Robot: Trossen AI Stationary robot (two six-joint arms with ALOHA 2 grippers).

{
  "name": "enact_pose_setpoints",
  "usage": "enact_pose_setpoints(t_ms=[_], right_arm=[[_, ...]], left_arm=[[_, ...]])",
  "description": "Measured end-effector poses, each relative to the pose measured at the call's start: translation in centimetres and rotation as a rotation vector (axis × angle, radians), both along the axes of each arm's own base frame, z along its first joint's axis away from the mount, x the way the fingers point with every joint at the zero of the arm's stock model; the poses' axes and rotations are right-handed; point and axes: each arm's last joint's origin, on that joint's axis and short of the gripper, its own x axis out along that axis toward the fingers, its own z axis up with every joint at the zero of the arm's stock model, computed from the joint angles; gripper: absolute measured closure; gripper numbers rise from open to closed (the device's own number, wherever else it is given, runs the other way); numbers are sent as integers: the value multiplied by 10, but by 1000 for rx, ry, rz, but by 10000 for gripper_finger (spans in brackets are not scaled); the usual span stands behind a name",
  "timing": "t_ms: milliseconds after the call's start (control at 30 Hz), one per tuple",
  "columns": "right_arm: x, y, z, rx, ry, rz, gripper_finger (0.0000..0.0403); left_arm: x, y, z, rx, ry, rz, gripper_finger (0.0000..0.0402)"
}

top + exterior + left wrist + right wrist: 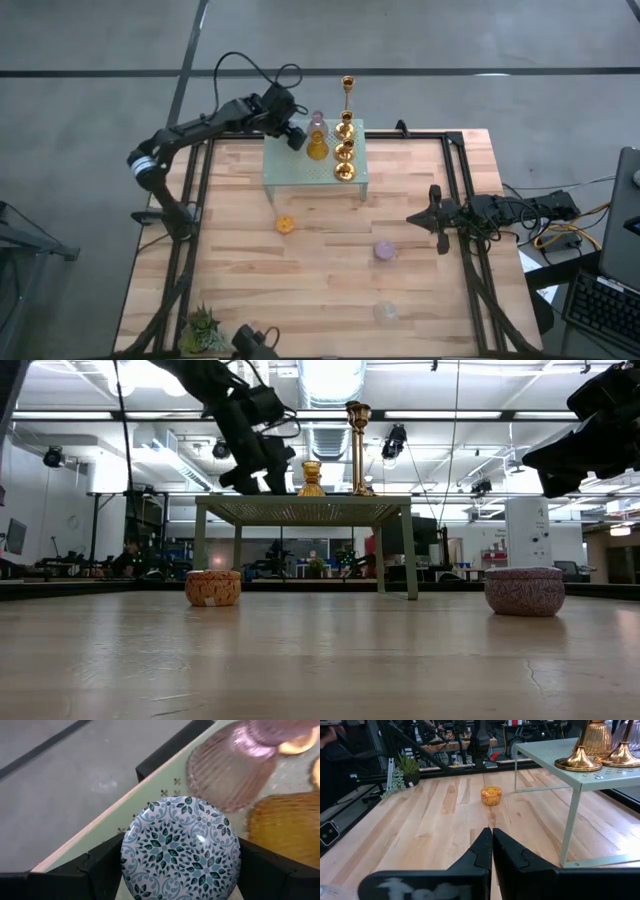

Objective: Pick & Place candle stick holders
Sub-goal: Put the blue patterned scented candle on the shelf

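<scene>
Progress, judged from the layout: three squat holders wait on the wooden surface [330, 280]: clear glass holder [385, 312] nearest, then purple holder [384, 250] and orange holder [286, 225]. Right tool [441, 238] rests pinched shut and empty at the surface's right edge. Farther back, the mint-green stand [300, 172] carries the gold candlesticks [344, 150], an amber holder [317, 150] and a pink glass holder [227, 767]; the left tool [295, 135], spread wide, clasps a blue patterned holder [181, 847] at the stand's empty far-left corner.

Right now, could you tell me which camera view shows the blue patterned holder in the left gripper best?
The left wrist view: the blue patterned holder fills the frame between the left gripper's fingers. The high and low views show only that gripper at the green stand; the right wrist view misses it.
</scene>
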Motion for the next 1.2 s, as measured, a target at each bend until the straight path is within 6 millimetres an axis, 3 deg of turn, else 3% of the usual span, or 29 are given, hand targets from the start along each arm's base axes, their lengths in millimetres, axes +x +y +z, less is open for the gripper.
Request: enact_pose_setpoints(t_ms=[467,800,1200], right_arm=[[0,0,0,0,0,0,394],[0,0,0,0,0,-1,394],[0,0,0,0,0,0,394]], left_arm=[[11,10,-8,-22,54,3,85],[7,9,-8,-1,99,7,20],[5,7,-3,15,95,-12,14]])
